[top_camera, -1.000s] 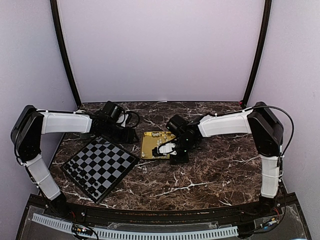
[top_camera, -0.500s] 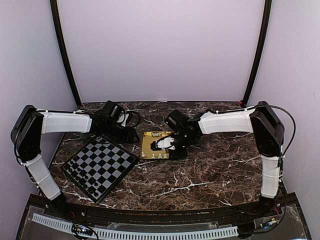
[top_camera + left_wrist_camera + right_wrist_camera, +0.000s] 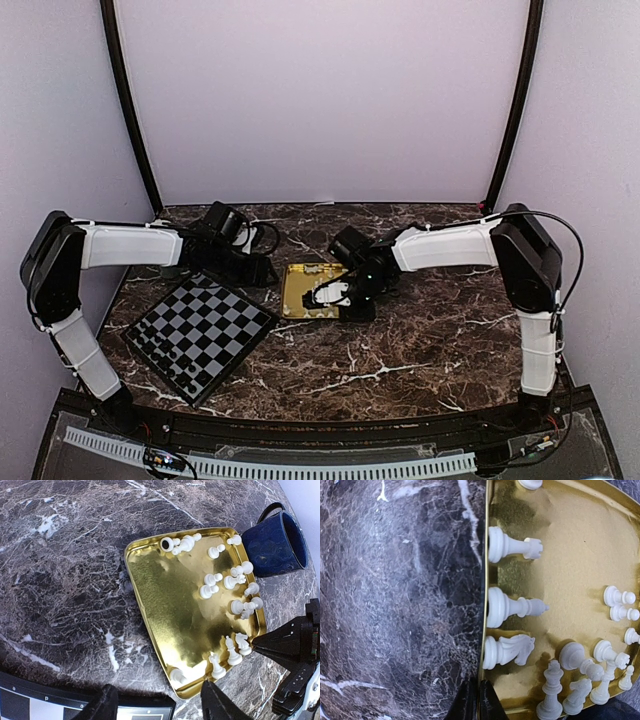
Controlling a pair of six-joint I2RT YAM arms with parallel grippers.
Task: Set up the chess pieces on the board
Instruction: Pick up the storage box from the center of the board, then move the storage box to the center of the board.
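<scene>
The right gripper [image 3: 476, 700] has its jaws nearly shut with the rim of the gold tray [image 3: 560, 555] between the tips, and I cannot tell whether they nip that rim or only touch it. Just ahead of the tips, inside the rim, is a white knight [image 3: 507, 652]; beyond it along the same edge come a bishop [image 3: 515, 607] and then a rook [image 3: 512, 545]. In the right wrist view each has its base against the rim and its top pointing into the tray, so its long axis runs across the line of the fingers; the left wrist view suggests they stand upright, though I cannot be sure. The other white pieces [image 3: 235, 580] are scattered over the far half of the tray, near a blue cup [image 3: 275, 542]; a few dark ones show on the board [image 3: 200, 335] from above. The board lies with a corner almost against the tray, to the left. The left gripper [image 3: 157, 690] hangs over the board's edge with its jaws wide and empty. The right arm is by far the nearer to the knight; I judge it must open and shift inward over the rim to take the piece.
</scene>
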